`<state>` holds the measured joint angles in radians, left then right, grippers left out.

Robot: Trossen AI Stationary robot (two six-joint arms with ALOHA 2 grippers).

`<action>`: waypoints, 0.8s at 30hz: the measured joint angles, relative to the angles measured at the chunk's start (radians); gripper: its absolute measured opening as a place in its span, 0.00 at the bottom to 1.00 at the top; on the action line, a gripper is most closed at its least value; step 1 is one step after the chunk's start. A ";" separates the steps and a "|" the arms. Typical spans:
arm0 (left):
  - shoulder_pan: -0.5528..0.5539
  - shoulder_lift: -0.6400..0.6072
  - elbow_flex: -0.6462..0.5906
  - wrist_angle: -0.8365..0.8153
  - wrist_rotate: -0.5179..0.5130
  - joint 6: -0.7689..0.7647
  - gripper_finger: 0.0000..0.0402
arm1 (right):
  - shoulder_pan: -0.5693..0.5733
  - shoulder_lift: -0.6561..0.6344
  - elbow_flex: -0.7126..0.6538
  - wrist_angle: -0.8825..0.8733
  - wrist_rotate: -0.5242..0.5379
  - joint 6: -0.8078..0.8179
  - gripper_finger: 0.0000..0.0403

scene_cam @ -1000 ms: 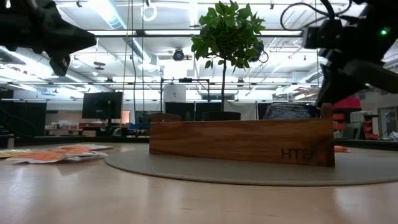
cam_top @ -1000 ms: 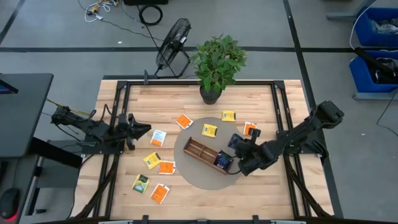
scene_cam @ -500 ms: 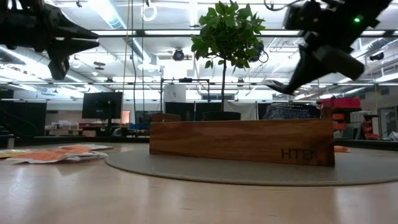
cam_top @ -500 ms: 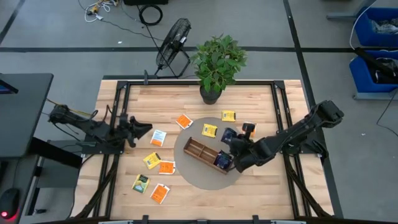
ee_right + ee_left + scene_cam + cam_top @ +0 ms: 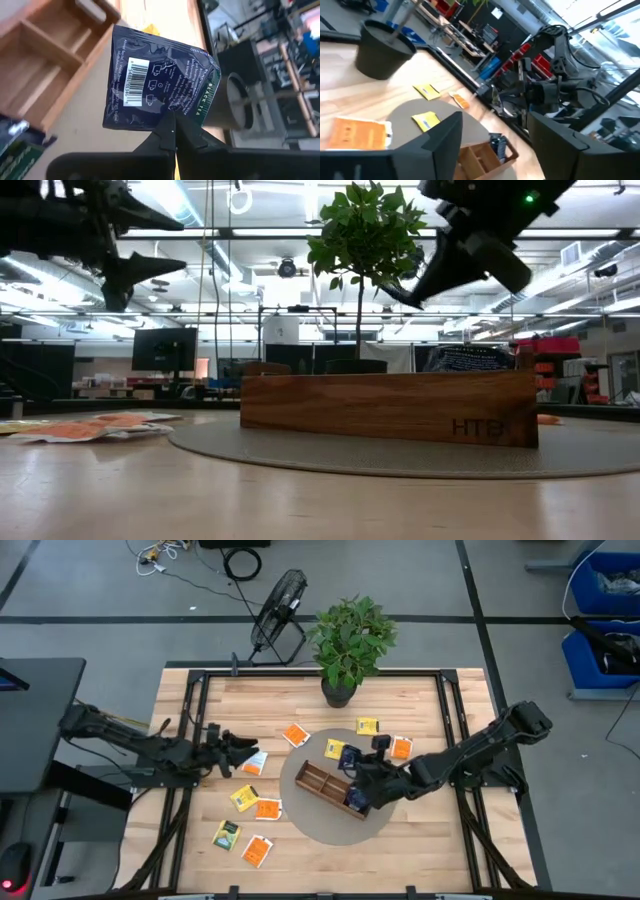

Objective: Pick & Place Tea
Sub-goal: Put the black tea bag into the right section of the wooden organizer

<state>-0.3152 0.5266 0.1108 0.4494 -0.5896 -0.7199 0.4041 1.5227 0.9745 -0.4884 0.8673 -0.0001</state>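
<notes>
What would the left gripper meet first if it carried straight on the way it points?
Probably the right arm; the left gripper hangs above the table, so it may pass over the sachets toward the wooden tray. Depth is unclear.

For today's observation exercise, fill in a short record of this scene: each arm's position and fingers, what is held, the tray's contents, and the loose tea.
Right gripper: above the tray, fingers shut on a dark blue sachet.
Left gripper: over the table's left side, near a loose sachet, fingers open, empty.
Tray contents: one dark blue sachet in the end compartment; other compartments look empty.
Loose tea: orange and yellow sachets scattered on the table and the round mat.
Backdrop: plant at the far edge.
</notes>
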 joint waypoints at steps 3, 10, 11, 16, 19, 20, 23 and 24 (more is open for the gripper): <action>0.035 0.079 0.000 0.060 0.018 -0.021 0.60 | -0.010 0.000 0.000 0.077 0.000 -0.086 0.00; 0.090 0.241 0.000 0.202 0.047 -0.088 0.59 | -0.025 0.000 0.000 0.181 -0.003 -0.212 0.00; 0.093 0.263 0.000 0.237 0.060 -0.089 0.59 | -0.027 0.000 0.000 0.189 -0.004 -0.227 0.00; 0.109 0.375 0.023 0.374 0.105 -0.097 0.59 | -0.042 0.000 0.000 0.251 -0.035 -0.310 0.00; 0.120 0.444 0.077 0.373 0.126 -0.097 0.59 | -0.053 0.000 0.000 0.293 -0.062 -0.351 0.00; 0.125 0.472 0.100 0.372 0.134 -0.096 0.59 | -0.057 0.000 0.000 0.299 -0.069 -0.360 0.00; 0.139 0.553 0.166 0.369 0.151 -0.076 0.59 | -0.064 0.000 0.000 0.311 -0.074 -0.378 0.00; 0.146 0.582 0.186 0.371 0.163 -0.076 0.59 | -0.066 0.000 0.000 0.310 -0.074 -0.384 0.00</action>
<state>-0.1694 1.1089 0.2971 0.8207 -0.4267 -0.7961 0.3378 1.5227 0.9745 -0.1780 0.7929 -0.3838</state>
